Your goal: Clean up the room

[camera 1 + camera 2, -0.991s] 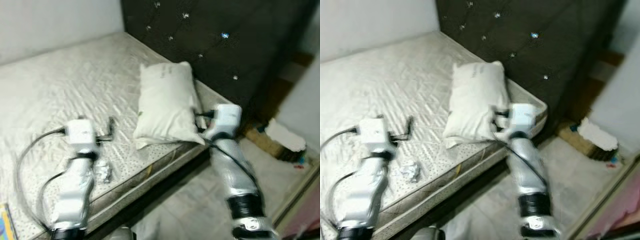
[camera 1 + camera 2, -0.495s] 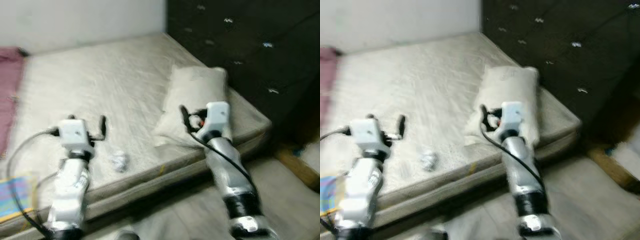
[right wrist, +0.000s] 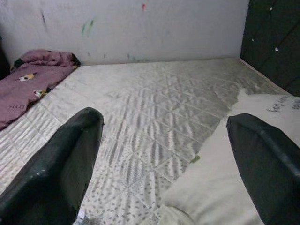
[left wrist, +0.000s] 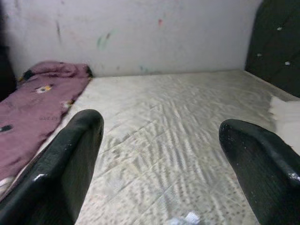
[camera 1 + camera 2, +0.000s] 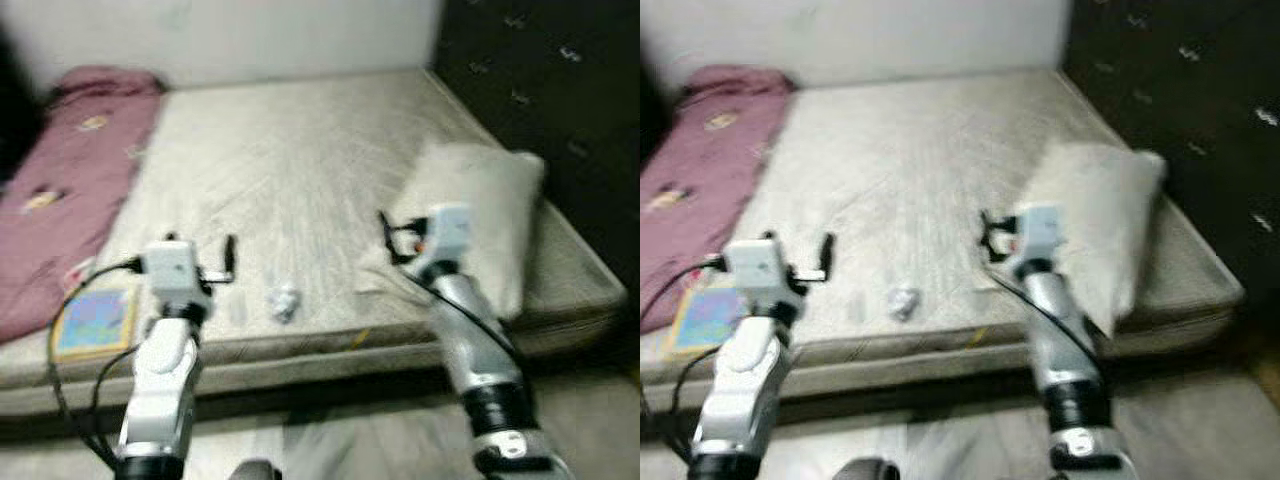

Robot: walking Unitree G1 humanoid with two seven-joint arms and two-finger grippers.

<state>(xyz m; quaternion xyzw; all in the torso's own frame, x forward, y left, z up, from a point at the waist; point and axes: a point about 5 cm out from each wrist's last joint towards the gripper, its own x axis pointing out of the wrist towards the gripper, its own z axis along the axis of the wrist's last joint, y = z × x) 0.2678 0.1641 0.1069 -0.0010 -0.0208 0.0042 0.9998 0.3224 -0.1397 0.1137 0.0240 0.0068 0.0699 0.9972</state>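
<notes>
Cleanup barely begun, by look of it. Crumpled paper (image 5: 284, 300) and book (image 5: 96, 322) lie on mattress (image 5: 300, 170) near front edge. Left gripper (image 5: 229, 260) and right gripper (image 5: 385, 236) both spread, empty, hovering over mattress. Pillow (image 5: 480, 215) beside right gripper.

Head stereo pair: high, looks fwd/down over mattress (image 5: 300, 170), blurred. Wrist cams: low, near surface, face wall (image 4: 140, 33) across bed. All share mattress, maroon blanket (image 3: 33, 75).

A bare mattress (image 5: 300, 180) meets a dark tufted headboard (image 5: 540, 90).
</notes>
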